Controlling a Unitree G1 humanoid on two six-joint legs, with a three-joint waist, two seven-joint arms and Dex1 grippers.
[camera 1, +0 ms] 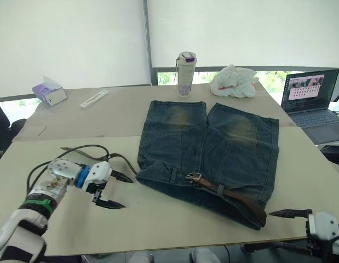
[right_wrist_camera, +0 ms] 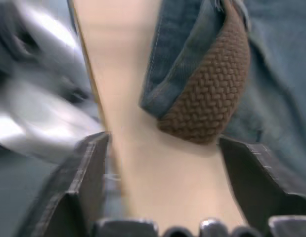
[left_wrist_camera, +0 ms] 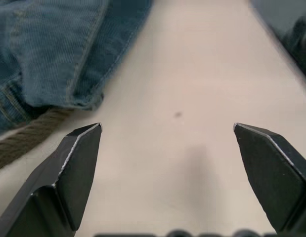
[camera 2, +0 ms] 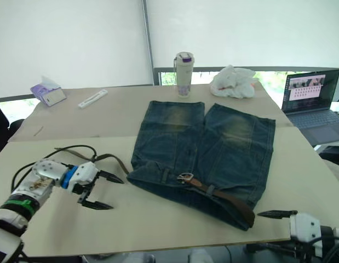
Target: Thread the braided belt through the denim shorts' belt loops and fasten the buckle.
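Observation:
The denim shorts (camera 1: pixel 213 148) lie flat on the table, waistband toward me. The braided belt (camera 1: pixel 240 198) runs along the right half of the waistband, passing under a belt loop (camera 1: pixel 220 190). Its silver buckle (camera 1: pixel 194 177) rests near the waistband's middle. A belt end (camera 1: pixel 124 162) comes out at the shorts' left corner and trails left. My left gripper (camera 1: pixel 127 193) stands open over bare table just left of that corner. The open right gripper (right_wrist_camera: pixel 163 140) hovers at the table's front edge, facing the belt bend (right_wrist_camera: pixel 207 94) at the shorts' right corner.
A white bottle (camera 1: pixel 186 74), a white plastic bag (camera 1: pixel 234 81), a tissue box (camera 1: pixel 50 94) and a white strip (camera 1: pixel 94 98) sit at the back. A laptop (camera 1: pixel 314 98) is open at the far right. A black cable (camera 1: pixel 76 149) loops by my left arm.

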